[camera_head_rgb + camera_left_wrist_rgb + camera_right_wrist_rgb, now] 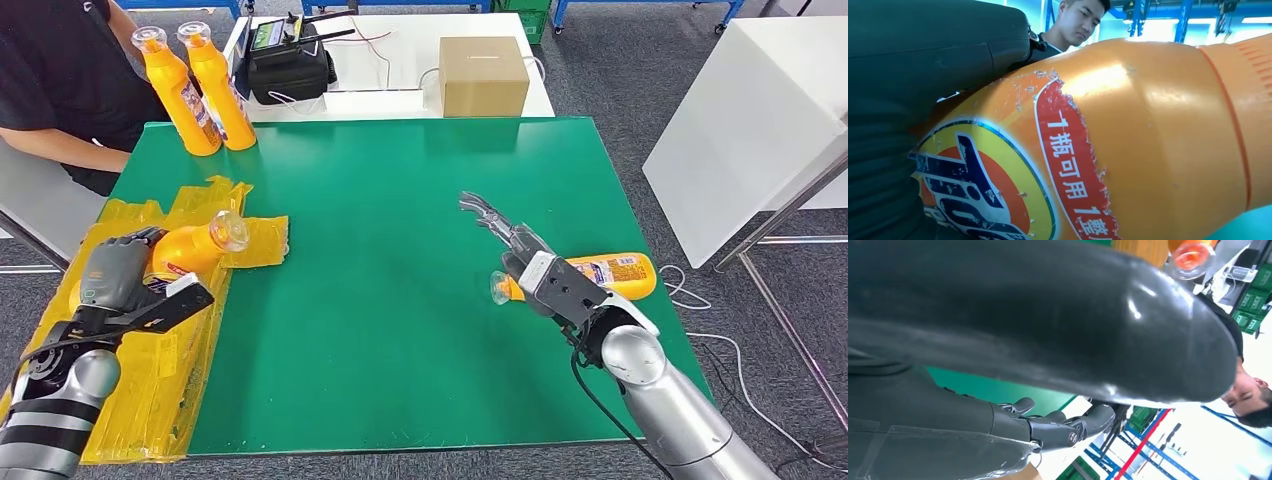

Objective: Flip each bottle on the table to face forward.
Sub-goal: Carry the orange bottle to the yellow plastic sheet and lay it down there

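I stand over a wide green surface (380, 250) in a workshop with grey carpet, where a white table (400, 60) beyond the far edge carries a cardboard box (483, 75) and a black device (290, 65), and a person in a dark shirt (60, 80) sits at the far left corner. Crumpled yellow sheeting (190, 360) covers the left strip of the surface. Two orange bottles (200, 90) stand upright together at the far left corner, well apart from both my hands. My left hand (115, 270) grips a third orange bottle (195, 248) over the sheeting, its long axis tilted with the clear cap pointing away from me and to the right; from the left wrist its printed label (998, 195) faces the camera. The relation that matters is on the right: a fourth bottle (615, 273) lies on its side near the right edge, its long axis across the surface, cap toward the middle, and it sits just right of my right hand (520, 255), partly hidden behind that wrist. That hand holds nothing, its fingers (485, 212) stretched apart and pointing away from me. I judge my right hand far nearer to this bottle, and it needs to come round onto the body before any turning.
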